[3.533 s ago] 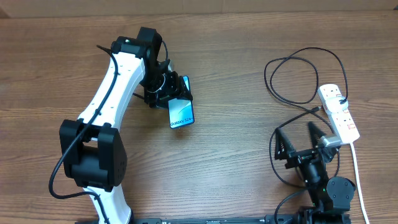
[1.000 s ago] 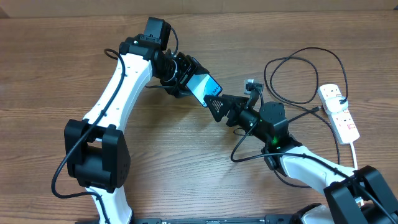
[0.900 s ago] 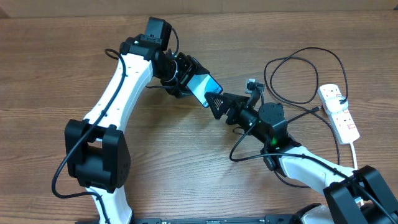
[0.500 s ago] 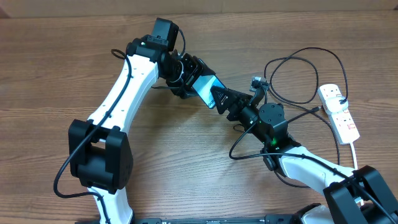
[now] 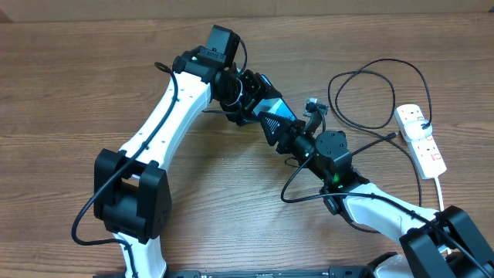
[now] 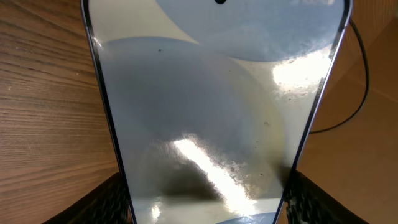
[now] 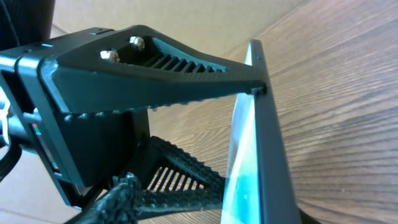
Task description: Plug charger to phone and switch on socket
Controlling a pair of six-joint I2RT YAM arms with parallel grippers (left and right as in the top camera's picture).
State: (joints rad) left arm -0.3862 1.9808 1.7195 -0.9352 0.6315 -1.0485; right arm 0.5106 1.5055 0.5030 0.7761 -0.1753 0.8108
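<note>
From above, the left gripper point(image 5: 257, 97) clamps one slim teal-screened phone point(image 5: 277, 107); one looping black charger cable point(image 5: 370, 96) and one white power strip point(image 5: 421, 137) lie far right. Left wrist: mostly screen. Right wrist: the right gripper point(image 5: 267, 127) shows spread fingers point(image 7: 186, 68), one touching the phone's edge.

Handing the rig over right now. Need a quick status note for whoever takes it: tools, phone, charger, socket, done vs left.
Left tool: shut on the phone, gripping its side edges, screen facing up.
Right tool: open, fingertips at the phone's free end. No plug visible between them.
Charger: cable looped on the table at the right, next to the socket. I can't make out the plug tip.
Done: phone picked up and presented to the right arm.
Left: plug the charger into the phone, then switch on the socket. Switch state unreadable.
</note>
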